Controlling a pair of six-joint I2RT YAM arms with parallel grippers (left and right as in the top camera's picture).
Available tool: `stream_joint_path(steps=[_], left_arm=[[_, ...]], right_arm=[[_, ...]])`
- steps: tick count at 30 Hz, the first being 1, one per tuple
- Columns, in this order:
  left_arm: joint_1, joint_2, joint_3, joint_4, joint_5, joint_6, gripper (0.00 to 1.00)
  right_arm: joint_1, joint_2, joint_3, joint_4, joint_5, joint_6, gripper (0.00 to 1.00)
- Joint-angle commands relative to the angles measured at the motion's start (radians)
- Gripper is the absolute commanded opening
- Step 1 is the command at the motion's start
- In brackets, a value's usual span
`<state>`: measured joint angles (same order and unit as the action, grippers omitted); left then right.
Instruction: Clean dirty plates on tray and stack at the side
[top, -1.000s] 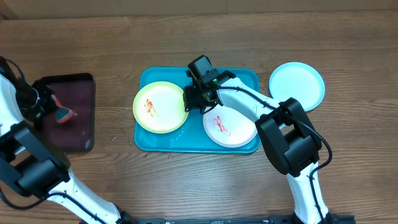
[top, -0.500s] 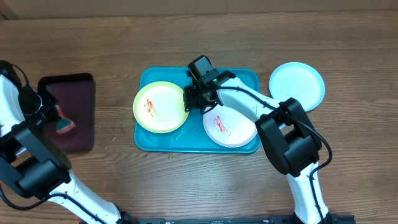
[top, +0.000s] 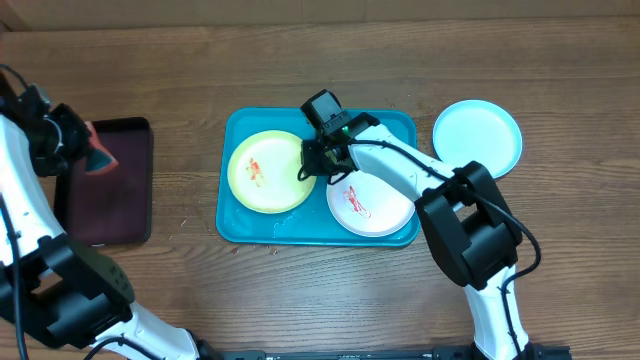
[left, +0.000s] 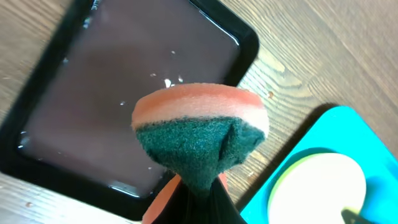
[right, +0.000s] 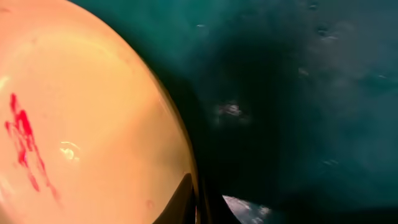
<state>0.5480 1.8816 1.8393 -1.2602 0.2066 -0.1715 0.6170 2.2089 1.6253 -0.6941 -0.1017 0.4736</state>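
Three round plastic plates to account for. Lying on the large turquoise rectangular plastic tray (top: 400, 125): the yellow-green plate (top: 265, 172) and the white plate (top: 370, 203), each with a red smear at centre. Off the tray on the wooden worktop (top: 560, 80): the light blue plate (top: 477, 138), well apart from the right jaws on the side away from the other arm, no smear visible.

Closed with the right jaws on the rim of the yellow-green plate, fingers either side of the edge in the right wrist view. Cannot tell whether that edge is raised off the tray floor. Beyond the right jaws, toward the left arm: the plate's face, its red smear (right: 23, 140) well in from the pinched rim.

Clamped in the left jaws: a squeezed orange-and-green sponge (left: 200, 134), hanging over the smaller dark maroon-black tray (left: 124, 81). From the left jaws, the yellow-green plate lies across a strip of bare worktop, well apart.

Judged next: sponge across to that smear, right jaws steadying. No long axis on a round plate, so any approach line should serve.
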Motion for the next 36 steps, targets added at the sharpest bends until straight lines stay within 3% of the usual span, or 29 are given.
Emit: stream_joint_path(steps=[1,7,12,18,24,36], left_arm=[[-0.044,0.008,-0.018,0.006,0.016,0.042,0.04],[-0.104,0.011,-0.021,0.003,-0.030,0.045,0.04],[-0.170,0.011,-0.021,-0.017,0.067,0.132,0.04],[-0.314,0.011,-0.026,-0.027,0.079,0.130,0.04],[-0.468,0.011,-0.077,0.031,0.079,0.061,0.04],[-0.666,0.012,-0.365,0.354,0.075,-0.139,0.04]], right_arm=[[0.008,-0.021,-0.006,-0.016,0.168,0.021,0.04],[0.018,-0.019,-0.009,-0.010,0.167,0.029,0.04],[0.018,-0.019,-0.016,-0.006,0.156,0.031,0.04],[0.018,-0.018,-0.016,-0.007,0.144,0.081,0.04],[0.018,-0.018,-0.016,-0.011,0.101,0.080,0.04],[0.018,-0.018,-0.016,-0.023,0.100,0.081,0.04]])
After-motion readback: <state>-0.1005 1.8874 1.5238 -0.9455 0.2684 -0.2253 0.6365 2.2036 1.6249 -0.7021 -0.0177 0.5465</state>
